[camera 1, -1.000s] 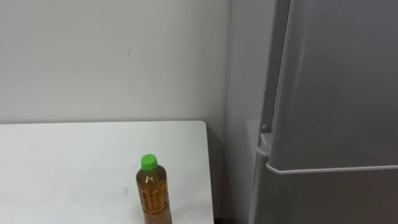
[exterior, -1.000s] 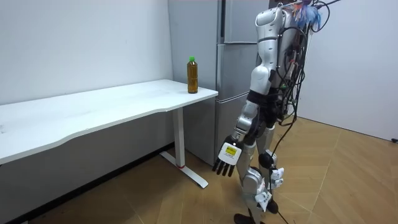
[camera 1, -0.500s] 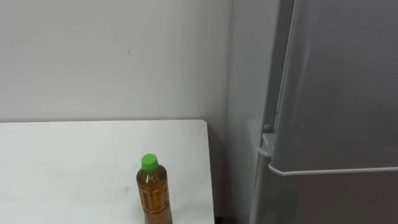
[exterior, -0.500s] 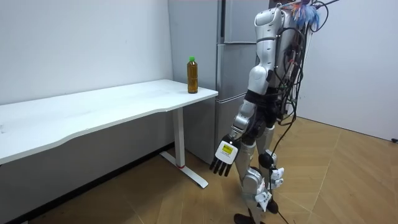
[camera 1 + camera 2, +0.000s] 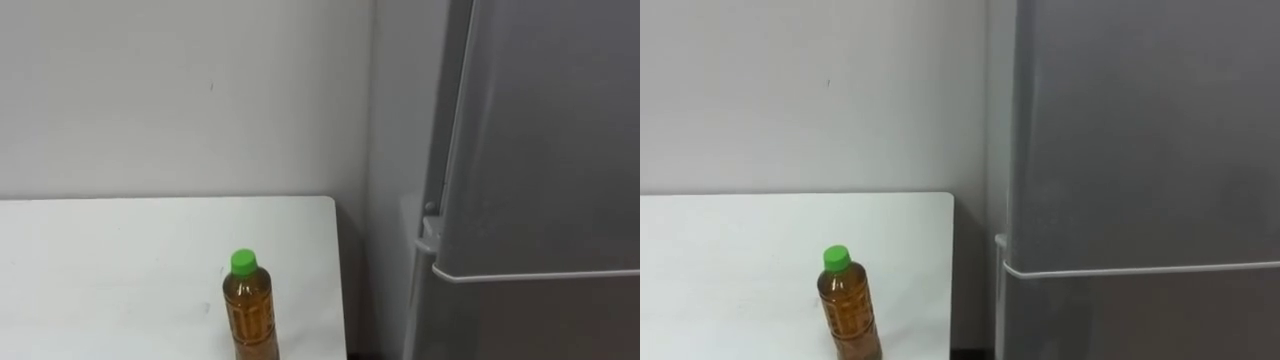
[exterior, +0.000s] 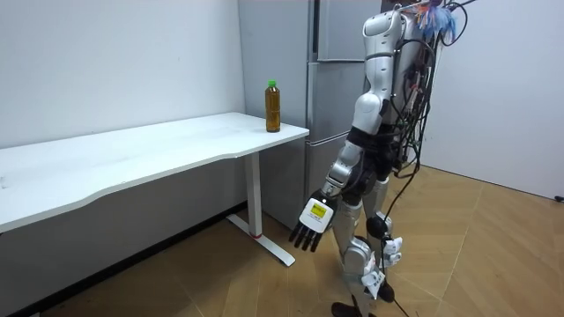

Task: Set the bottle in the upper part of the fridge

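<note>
The bottle (image 5: 249, 318) loses its base to the frame's lower edge; the fridge (image 5: 540, 180) runs off the top, right and bottom edges.

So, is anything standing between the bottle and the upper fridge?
Yes. The upper fridge door is shut and closes off the compartment. The bottle stands upright near the right edge of the table, just left of the fridge. The left hand hangs open and low beside the robot's leg, holding nothing.

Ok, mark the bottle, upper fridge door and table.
bottle (image 5: 250, 318), left eye view, amber body.
upper fridge door (image 5: 550, 130), left eye view, door face.
table (image 5: 100, 260), left eye view, bare top.
</note>
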### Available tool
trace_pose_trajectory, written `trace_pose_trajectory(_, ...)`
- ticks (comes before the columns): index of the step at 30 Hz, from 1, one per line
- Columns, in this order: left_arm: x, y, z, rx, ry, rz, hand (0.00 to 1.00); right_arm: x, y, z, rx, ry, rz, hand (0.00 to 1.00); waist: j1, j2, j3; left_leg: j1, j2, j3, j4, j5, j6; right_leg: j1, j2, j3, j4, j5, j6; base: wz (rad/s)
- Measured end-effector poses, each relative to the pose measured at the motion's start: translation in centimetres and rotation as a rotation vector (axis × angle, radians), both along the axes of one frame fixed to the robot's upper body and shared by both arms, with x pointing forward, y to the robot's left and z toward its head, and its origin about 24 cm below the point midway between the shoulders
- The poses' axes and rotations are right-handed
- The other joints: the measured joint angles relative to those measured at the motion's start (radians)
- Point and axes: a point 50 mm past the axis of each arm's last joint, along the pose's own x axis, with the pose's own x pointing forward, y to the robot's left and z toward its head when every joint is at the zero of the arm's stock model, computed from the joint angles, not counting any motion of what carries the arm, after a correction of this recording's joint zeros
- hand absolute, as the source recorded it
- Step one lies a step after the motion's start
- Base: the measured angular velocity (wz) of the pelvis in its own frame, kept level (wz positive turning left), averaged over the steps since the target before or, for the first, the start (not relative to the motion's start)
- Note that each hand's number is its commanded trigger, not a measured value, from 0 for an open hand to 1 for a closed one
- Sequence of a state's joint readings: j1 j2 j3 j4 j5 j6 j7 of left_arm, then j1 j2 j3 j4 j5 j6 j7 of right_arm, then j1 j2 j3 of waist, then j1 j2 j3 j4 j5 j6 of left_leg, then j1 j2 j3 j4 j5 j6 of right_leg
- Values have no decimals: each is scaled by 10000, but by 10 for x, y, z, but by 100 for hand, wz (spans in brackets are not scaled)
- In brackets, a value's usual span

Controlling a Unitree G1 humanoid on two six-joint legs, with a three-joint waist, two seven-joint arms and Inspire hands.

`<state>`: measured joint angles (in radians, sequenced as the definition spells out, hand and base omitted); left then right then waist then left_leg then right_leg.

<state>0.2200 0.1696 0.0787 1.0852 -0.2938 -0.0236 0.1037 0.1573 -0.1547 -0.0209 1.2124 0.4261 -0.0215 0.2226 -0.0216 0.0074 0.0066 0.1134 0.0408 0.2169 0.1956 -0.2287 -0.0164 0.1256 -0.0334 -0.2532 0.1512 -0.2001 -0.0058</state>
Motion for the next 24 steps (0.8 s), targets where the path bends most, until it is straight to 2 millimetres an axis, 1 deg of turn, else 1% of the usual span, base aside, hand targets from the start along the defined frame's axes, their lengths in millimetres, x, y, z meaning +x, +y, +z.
trace_pose_trajectory(1, 2, 1, 1, 62, -170, 135, 0, 0, 0, 0, 6, 12, -4, 0, 4, 13, 2, 12, 5, -1, 0, 0, 0, 7, -5, 4, 4, -1, -1, 0)
trace_pose_trajectory(2, 6, 4, 4, 185, -433, 328, 0, 0, -1, 0, 19, -16, 19, 0, -2, 76, -26, 3, 8, -6, 19, 0, 0, 5, -8, 3, 19, -3, -5, 0)
trace_pose_trajectory(3, 8, 7, 5, 280, -597, 442, 0, 1, -2, 1, 23, -56, 31, 0, 0, 81, -25, 1, 10, -6, 27, 0, 0, 4, -8, 5, 27, -4, -7, 0)
trace_pose_trajectory(5, 24, 19, 15, 853, -1467, 1168, 0, 2, -6, 2, -95, -90, 21, 0, -3, 135, -41, -13, 12, -31, 30, 0, 0, -27, -7, -2, 20, -12, -10, 4)
trace_pose_trajectory(6, 28, 21, 17, 992, -1700, 1345, 0, 2, -7, 2, -134, -91, 46, 0, -5, 143, -43, -9, 12, -32, 27, 0, 0, -32, -7, 1, 26, -12, -10, 0)
trace_pose_trajectory(7, 35, 26, 21, 1251, -2051, 1506, 0, 1, -8, 2, -203, -74, 130, 0, -6, 196, -50, 20, 12, -38, 23, 0, 1, -16, -6, 16, 35, -11, -9, 0)
trace_pose_trajectory(8, 41, 29, 25, 1413, -2338, 1634, 0, 1, -9, 2, -259, -68, 150, 0, -7, 243, -49, 57, 8, -41, 17, -2, 3, 26, -2, 19, 33, -8, -6, -5)
trace_pose_trajectory(9, 46, 31, 27, 1574, -2575, 1769, 0, 1, -10, 3, -329, -106, 148, 0, -16, 257, -23, 80, 5, -69, 6, -2, 4, 30, 13, 31, 41, -5, -4, -4)
trace_pose_trajectory(10, 50, 31, 30, 1644, -2753, 1810, 0, 1, -11, 3, -371, -154, 147, 0, -15, 317, -37, 80, 4, -69, 8, -2, 4, 30, 20, 36, 41, -3, -5, 0)
trace_pose_trajectory(12, 66, 35, 41, 2100, -3608, 1903, 0, 1, -12, 3, -516, -206, 139, 0, 27, 328, -22, 97, 11, -27, -30, -2, 3, 25, 23, 51, 56, -3, -7, 0)
trace_pose_trajectory(15, 79, 37, 53, 2486, -4363, 2031, 0, 2, -13, 4, -671, -265, 139, 0, 32, 323, -17, 158, 13, -26, -79, -1, 3, 50, 9, 52, 108, -2, -11, -2)
trace_pose_trajectory(16, 86, 38, 59, 2643, -4758, 2045, 0, 2, -13, 4, -710, -282, 134, 0, 31, 320, -15, 165, 12, -23, -79, -1, 4, 26, -2, 55, 160, -6, -13, -3)
trace_pose_trajectory(17, 93, 39, 67, 2820, -5219, 2060, 0, 3, -13, 4, -760, -324, 186, 0, 30, 359, -36, 160, 9, -24, -75, -1, 4, 8, -6, 66, 171, -8, -13, -3)
trace_pose_trajectory(18, 97, 39, 72, 2915, -5506, 2064, 0, 3, -13, 4, -798, -335, 249, 0, 38, 335, -36, 154, 9, -45, -74, -1, 4, 0, -6, 65, 171, -8, -13, 0)
trace_pose_trajectory(20, 113, 42, 91, 3343, -6650, 2165, 0, 5, -14, 5, -925, -339, 417, 0, 52, 313, -41, 122, -4, -97, -77, -1, 5, -34, -14, 61, 172, -9, -13, 0)
trace_pose_trajectory(21, 118, 44, 100, 3544, -7115, 2281, 0, 5, -15, 5, -938, -352, 403, 0, 33, 302, -47, 152, -5, -109, -79, 0, 5, -4, -10, 60, 171, -9, -12, 0)
trace_pose_trajectory(22, 120, 46, 104, 3655, -7332, 2354, 0, 5, -15, 5, -945, -366, 406, 0, 24, 300, -48, 173, -5, -109, -79, 0, 5, 19, -9, 63, 169, -9, -12, -4)
trace_pose_trajectory(24, 130, 50, 122, 3987, -8163, 2603, 0, 5, -17, 5, -1020, -395, 319, 0, 3, 297, -50, 190, -11, -171, -75, -1, 5, 45, 1, 65, 167, -10, -10, 0)
